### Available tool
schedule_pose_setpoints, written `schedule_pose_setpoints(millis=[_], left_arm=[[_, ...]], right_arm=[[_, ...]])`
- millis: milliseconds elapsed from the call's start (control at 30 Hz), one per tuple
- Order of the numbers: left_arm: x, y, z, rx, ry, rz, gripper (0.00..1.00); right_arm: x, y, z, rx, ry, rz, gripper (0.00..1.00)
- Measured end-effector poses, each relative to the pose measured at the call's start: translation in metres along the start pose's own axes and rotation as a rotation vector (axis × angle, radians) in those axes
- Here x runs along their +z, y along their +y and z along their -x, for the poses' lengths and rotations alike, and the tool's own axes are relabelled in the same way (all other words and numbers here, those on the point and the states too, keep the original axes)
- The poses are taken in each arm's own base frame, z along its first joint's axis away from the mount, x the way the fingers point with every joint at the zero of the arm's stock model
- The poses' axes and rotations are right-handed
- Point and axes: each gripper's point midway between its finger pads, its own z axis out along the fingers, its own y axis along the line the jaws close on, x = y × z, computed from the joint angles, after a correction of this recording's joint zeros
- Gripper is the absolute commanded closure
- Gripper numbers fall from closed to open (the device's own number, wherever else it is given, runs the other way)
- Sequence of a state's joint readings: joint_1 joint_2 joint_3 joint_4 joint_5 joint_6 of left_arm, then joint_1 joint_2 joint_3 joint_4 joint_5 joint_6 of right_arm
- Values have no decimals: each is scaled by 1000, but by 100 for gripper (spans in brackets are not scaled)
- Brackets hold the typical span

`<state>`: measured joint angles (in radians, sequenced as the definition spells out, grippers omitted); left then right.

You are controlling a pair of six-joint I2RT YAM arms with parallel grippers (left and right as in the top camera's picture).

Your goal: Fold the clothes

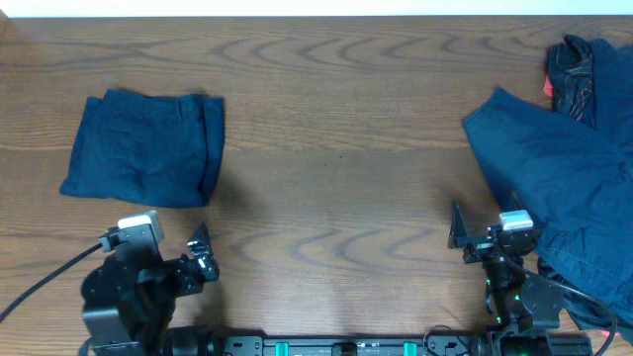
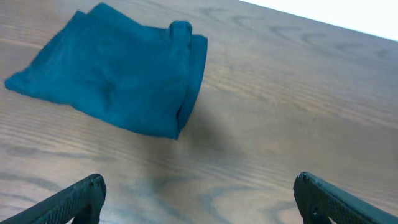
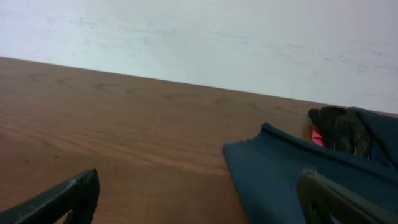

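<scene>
A folded dark navy garment (image 1: 146, 146) lies at the left of the wooden table; it also shows in the left wrist view (image 2: 118, 78). A loose pile of unfolded navy clothes (image 1: 559, 173) covers the right side and shows in the right wrist view (image 3: 280, 177). My left gripper (image 1: 201, 251) is open and empty, below the folded garment; its fingers show in the left wrist view (image 2: 199, 193). My right gripper (image 1: 458, 235) is open and empty, just left of the pile's edge; its fingers show in the right wrist view (image 3: 202, 193).
A darker garment with a red tag (image 1: 574, 74) lies on the pile at the far right; it also shows in the right wrist view (image 3: 339, 130). A white wall (image 3: 199, 37) runs behind the table's far edge. Cables (image 1: 49, 282) trail from the left arm.
</scene>
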<state>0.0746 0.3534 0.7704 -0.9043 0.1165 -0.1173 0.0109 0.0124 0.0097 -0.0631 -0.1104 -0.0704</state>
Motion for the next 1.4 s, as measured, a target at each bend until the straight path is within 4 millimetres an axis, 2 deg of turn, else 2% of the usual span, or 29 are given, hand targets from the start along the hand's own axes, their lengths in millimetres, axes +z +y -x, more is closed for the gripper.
schedule_pose_setpoints(millis=[300, 500, 667, 833, 900, 1033, 1400], left_arm=[[51, 2, -20, 36, -213, -61, 2], [75, -4, -16, 53, -389, -114, 2], [81, -3, -4, 57, -541, -123, 2], [84, -1, -4, 104, -574, -102, 2], [85, 1, -7, 118, -560, -91, 2], [97, 6, -25, 131, -471, -65, 2], [96, 8, -26, 146, -466, -54, 2]], right_arm=[[0, -1, 0, 0, 0, -4, 1], [0, -1, 0, 0, 1, -6, 1], [0, -1, 0, 0, 0, -6, 1], [0, -1, 0, 0, 0, -7, 1], [0, -1, 0, 0, 0, -7, 1], [0, -1, 0, 0, 0, -7, 1], [0, -1, 0, 0, 0, -7, 1]])
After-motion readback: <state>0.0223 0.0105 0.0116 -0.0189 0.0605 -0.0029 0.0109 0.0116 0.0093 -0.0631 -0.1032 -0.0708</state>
